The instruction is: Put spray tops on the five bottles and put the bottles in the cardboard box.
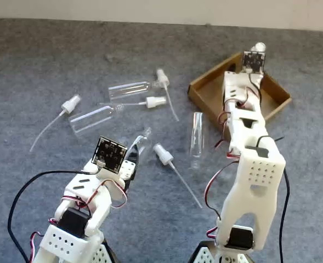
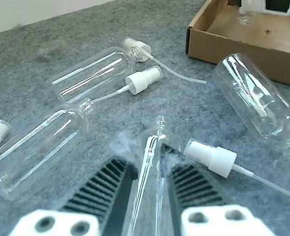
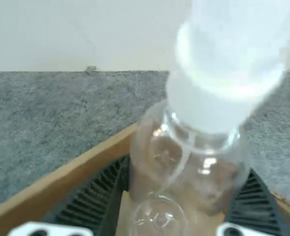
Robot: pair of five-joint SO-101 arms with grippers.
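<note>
Clock: I lay it on the high view, with 12 at the far edge of the table.
Right gripper [image 3: 184, 174]: it pinches the capped bottle [image 3: 191, 147], with one jaw pressed on each side of the glass body.
Capped bottle, place: about 2 o'clock, over the cardboard box [image 1: 208, 87]. I cannot tell whether it touches the box floor.
Left gripper [image 2: 147, 160]: it is shut and empty, just above the bare bottle [image 2: 152, 145], close to the centre toward 7 o'clock. The neck points away from the arm, and the bottle lies on the grey mat [image 1: 40, 60].
Done, as I judge: one spray top is on one bottle, and this bottle is brought to the box but not let go.
Left to do, as I judge: four bottles need tops, and all five must be set down in the box.
Bottles, count: five. One is capped in my right gripper and one is bare on the mat under my left. Three more lie free: the far bottle [image 1: 129, 89] at 11 o'clock, the left bottle [image 1: 92, 119] at 9 o'clock, and the centre bottle [image 1: 196, 134] toward 3 o'clock.
Spray tops, count: five. One is fitted and four are loose, each with its tube: the left top [image 1: 71, 104] near 10 o'clock, the far top [image 1: 162, 78] at 12 o'clock, the middle top [image 1: 156, 102] just below it, and the near top [image 1: 162, 152] toward 6 o'clock, just beside the bare bottle.
Boxes, count: one.
</note>
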